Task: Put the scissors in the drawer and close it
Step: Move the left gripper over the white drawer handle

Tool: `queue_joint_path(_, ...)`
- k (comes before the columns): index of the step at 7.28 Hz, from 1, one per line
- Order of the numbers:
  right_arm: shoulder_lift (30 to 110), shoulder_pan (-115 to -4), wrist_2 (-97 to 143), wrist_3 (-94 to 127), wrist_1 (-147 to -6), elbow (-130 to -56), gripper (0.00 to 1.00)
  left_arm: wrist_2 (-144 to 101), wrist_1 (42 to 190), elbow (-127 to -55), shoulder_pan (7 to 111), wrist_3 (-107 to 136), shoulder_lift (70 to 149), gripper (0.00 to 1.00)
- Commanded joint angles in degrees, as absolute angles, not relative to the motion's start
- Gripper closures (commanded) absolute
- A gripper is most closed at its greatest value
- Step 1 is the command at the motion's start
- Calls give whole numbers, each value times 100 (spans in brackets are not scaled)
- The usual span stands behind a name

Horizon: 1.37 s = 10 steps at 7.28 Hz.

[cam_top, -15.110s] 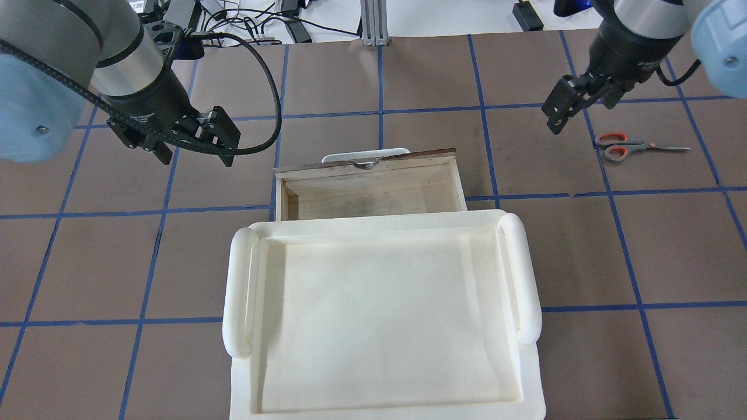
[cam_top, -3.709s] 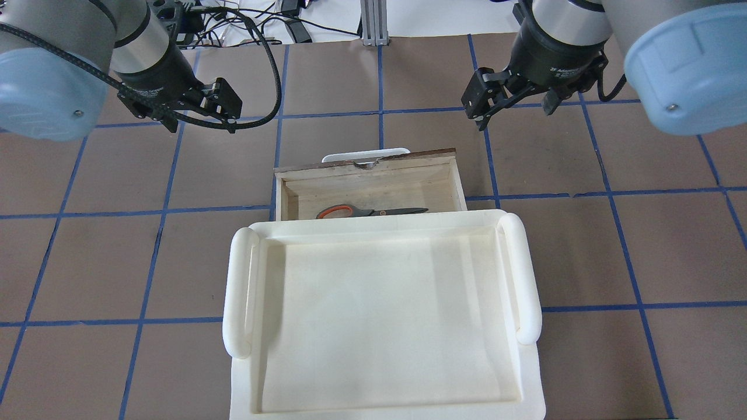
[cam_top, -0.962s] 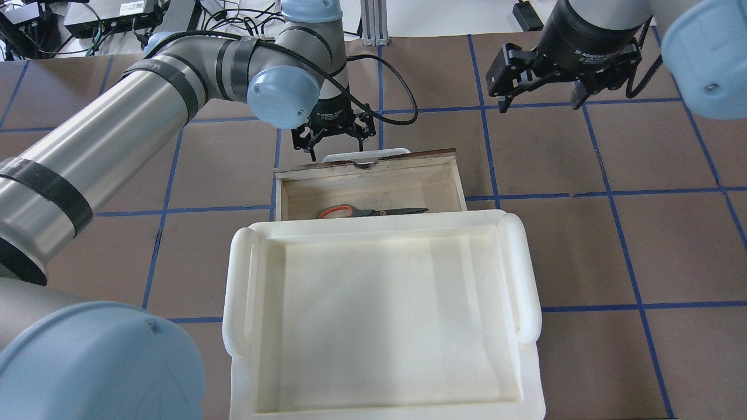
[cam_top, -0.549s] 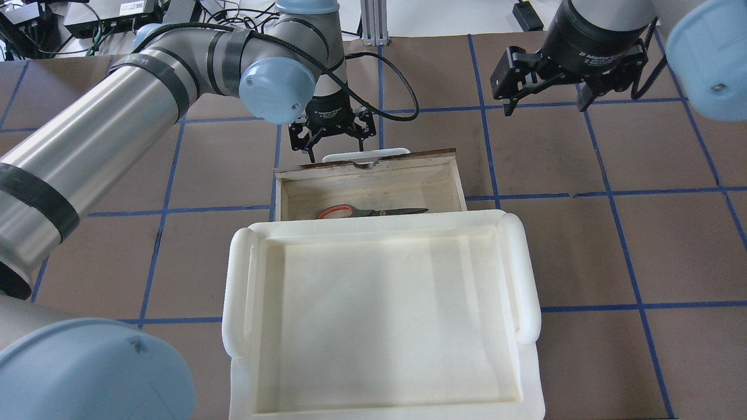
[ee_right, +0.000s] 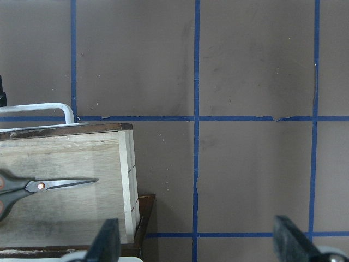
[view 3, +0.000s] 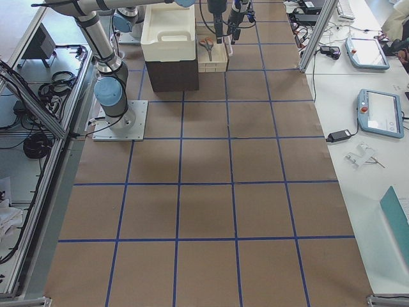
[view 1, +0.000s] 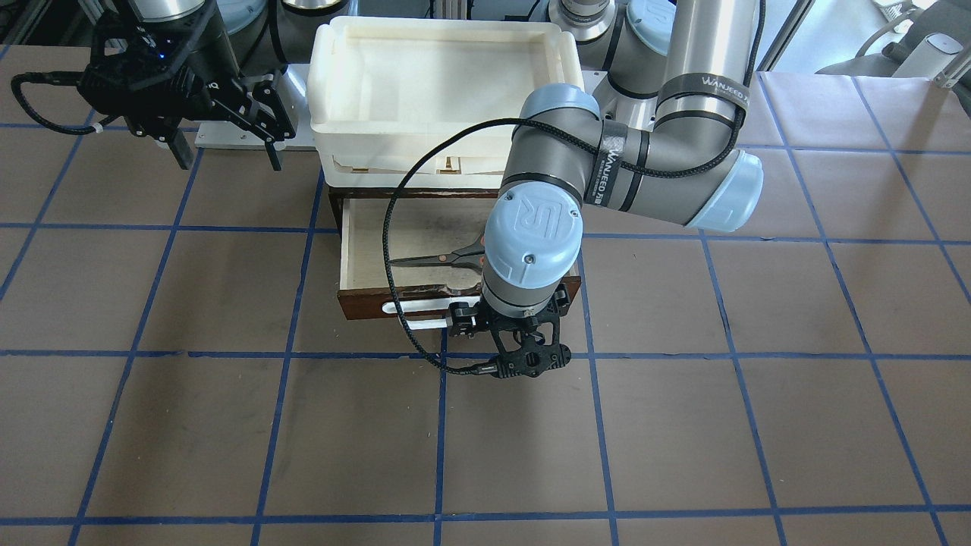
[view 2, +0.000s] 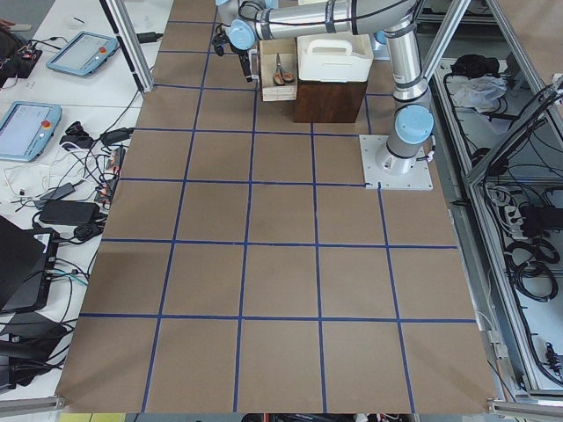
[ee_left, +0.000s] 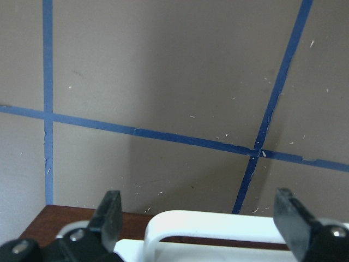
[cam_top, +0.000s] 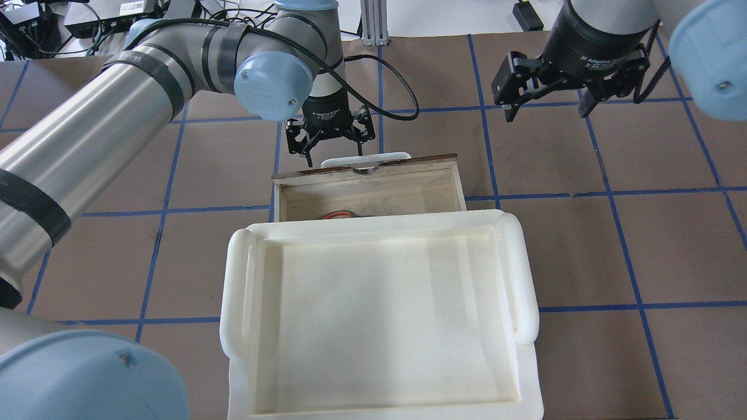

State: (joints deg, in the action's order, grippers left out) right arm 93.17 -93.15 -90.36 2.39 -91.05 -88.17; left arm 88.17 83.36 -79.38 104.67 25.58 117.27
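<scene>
- Left gripper is spread wide and holds nothing, with its fingers on the outer side of the white handle.
- That handle fronts the drawer, which is standing partly out.
- The scissors lie flat inside the drawer.
- Right gripper hangs wide open and empty, well off to the drawer's right.
- A white tray sits above the drawer.

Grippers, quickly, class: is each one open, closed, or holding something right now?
Left gripper: open, at the drawer handle, holding nothing.
Right gripper: open, empty.
</scene>
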Motion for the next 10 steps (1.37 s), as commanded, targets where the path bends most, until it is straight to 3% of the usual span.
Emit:
queue_joint_path(1,9316,-9316,-9026,229,-9079,-8824,0,8754,8551,-7945,10468,2575,11672,0)
queue_joint_path(10,9316,-9325,-9026,237,-9079,-8833,0,8639,8765,-7876,10302,2593,11584,0)
